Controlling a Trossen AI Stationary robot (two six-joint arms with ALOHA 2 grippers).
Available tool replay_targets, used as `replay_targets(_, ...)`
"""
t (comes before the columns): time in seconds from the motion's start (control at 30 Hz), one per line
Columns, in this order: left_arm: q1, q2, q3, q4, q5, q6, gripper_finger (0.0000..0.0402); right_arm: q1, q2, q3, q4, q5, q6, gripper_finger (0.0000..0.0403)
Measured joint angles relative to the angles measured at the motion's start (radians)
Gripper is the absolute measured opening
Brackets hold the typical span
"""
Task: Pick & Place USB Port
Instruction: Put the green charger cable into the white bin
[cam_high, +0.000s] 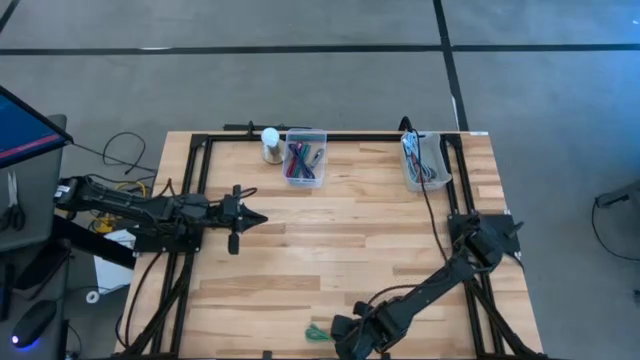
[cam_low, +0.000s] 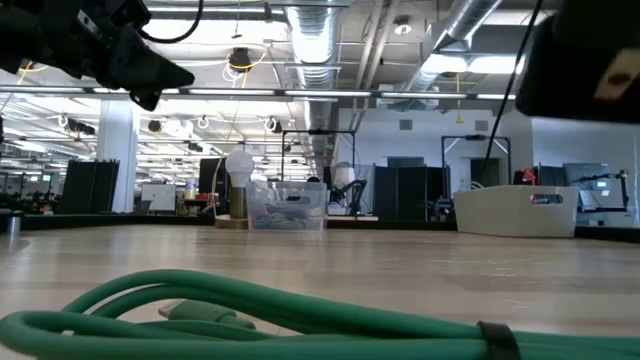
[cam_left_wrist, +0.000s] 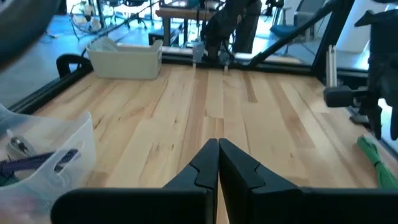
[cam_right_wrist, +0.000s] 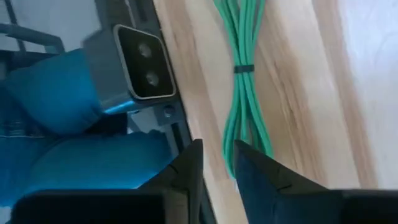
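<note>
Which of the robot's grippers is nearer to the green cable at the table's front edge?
Right. The right gripper sits right beside the green cable at the front edge. The left gripper hovers shut over the table's left-centre, well back from the cable.

- An open industrial lab: exposed ceiling ducts (cam_low: 310, 40) and strip lights.
- Rows of dark equipment racks (cam_low: 410, 190) stand behind the wooden worktop (cam_high: 340, 250).
- Bare concrete floor (cam_high: 300, 80).
</note>
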Motion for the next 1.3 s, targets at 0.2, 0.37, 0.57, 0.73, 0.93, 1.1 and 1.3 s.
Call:
replay_targets(0.2,0.0,0.04,0.0,-0.001,0.0,0.0,0.0012,0.006,0.047,-0.001,0.014,0.025,-0.001,0.0089)
replay_targets(0.37,0.0,0.055,0.0,0.002,-0.001,0.005,0.0012,0.004,0.08,0.002,0.02,0.036,-0.034,0.0088)
replay_targets(0.57,0.0,0.056,0.0,0.003,-0.001,0.007,0.0012,0.0,0.106,0.004,0.02,0.024,-0.061,0.0086)
replay_targets(0.73,0.0,0.056,0.0,0.006,-0.001,0.007,0.0012,-0.005,0.09,0.001,0.008,0.028,-0.106,0.0035)
replay_targets(0.93,0.0,0.056,0.0,0.007,-0.001,0.007,0.0012,-0.01,0.059,-0.003,0.001,0.042,-0.139,0.001)
replay_targets(1.1,0.0,0.056,0.0,0.009,-0.001,0.005,0.0012,-0.019,-0.008,-0.005,-0.039,0.103,-0.15,0.0001)
replay_targets(1.3,0.0,0.056,0.0,0.014,-0.001,0.004,0.0012,-0.03,-0.123,-0.003,-0.271,0.272,-0.168,0.0)
